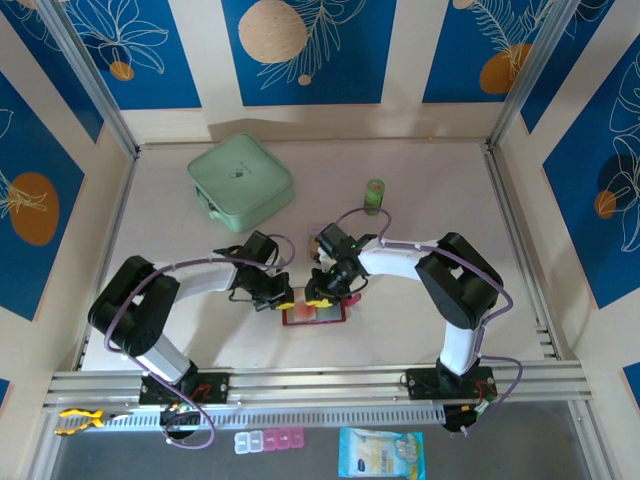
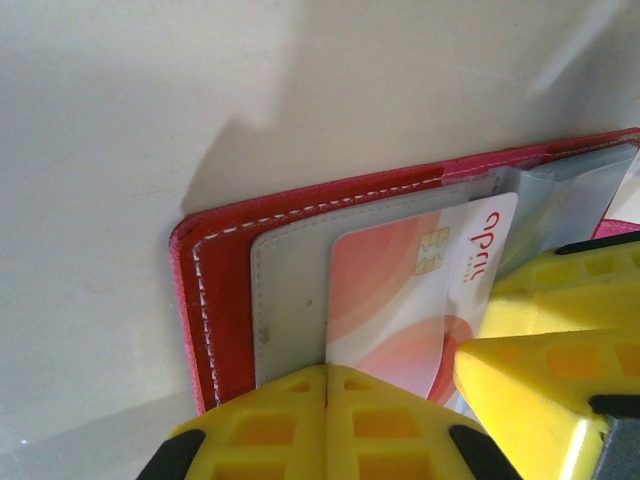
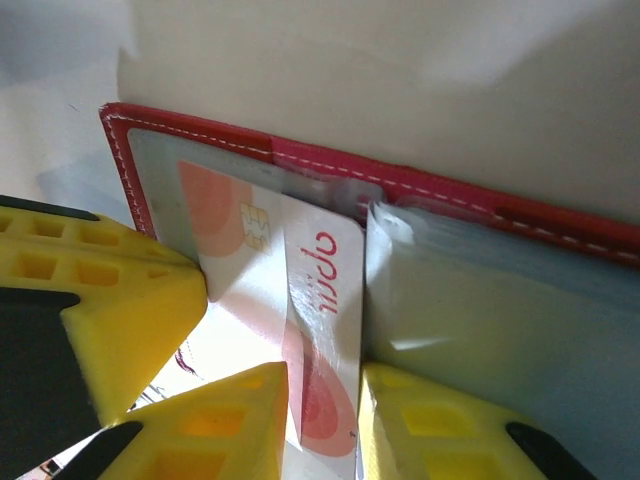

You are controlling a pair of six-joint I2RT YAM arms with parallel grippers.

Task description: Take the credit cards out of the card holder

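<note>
Top external view: the card holder (image 1: 325, 315) is seen lying open on the table (image 1: 430, 220), near the front edge and between the two arms; the left gripper (image 1: 285, 300) stands at its left end and the right gripper (image 1: 320, 298) at its middle. Further back a mint-green case (image 1: 240, 180) and a small green cylinder (image 1: 375, 195) are placed, both well apart from the holder.

From the left wrist, the yellow fingers of the left gripper are seen pressed together, clenched tip to tip; their tips are set at the near edge of a clear sleeve (image 2: 290, 290) inside the holder. One credit card (image 2: 400, 290) is seen partly within that sleeve and a little tilted; it is white with orange-red circles and a chip.

From the right wrist, the free end of this card is found between the two fingers of the right gripper, and the fingers are partly open around it; the far end of the card is covered by the clear plastic, just beside the red stitched border.
</note>
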